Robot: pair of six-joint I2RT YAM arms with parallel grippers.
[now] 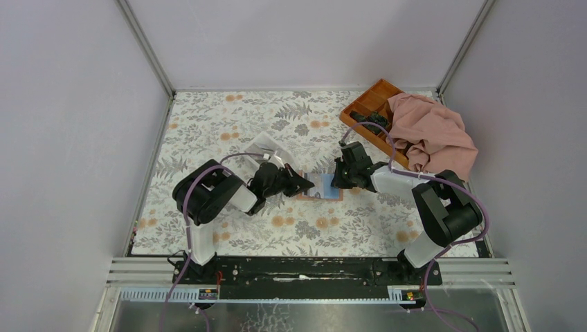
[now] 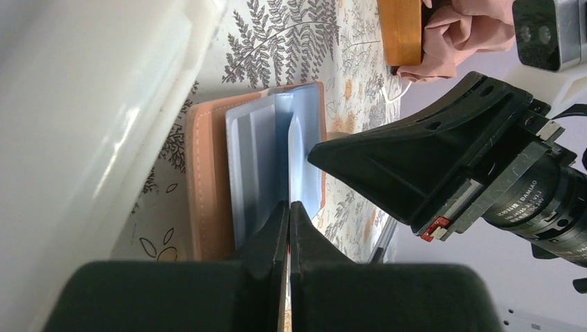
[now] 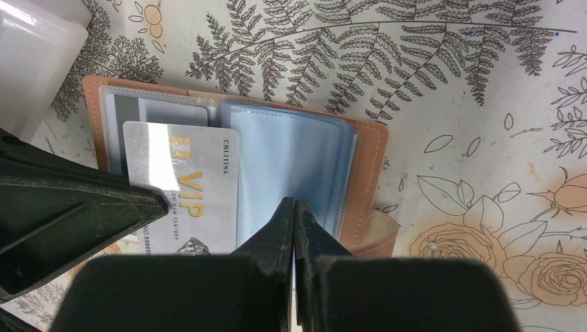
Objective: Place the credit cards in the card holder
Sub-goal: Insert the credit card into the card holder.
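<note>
Seating a credit card in the open card holder, both tools clenched.

On the floral bench the card holder lies open at the centre of the overhead view, between my tools. In the right wrist view a silver VIP credit card rests on its left half, partly beneath my left tool; it is shut tight, and I cannot tell whether it pinches the card. My right tool, shut and empty, points its tip at the blue sleeves. I judge it best to pin the sleeves and slide the card in flat and square.
</note>
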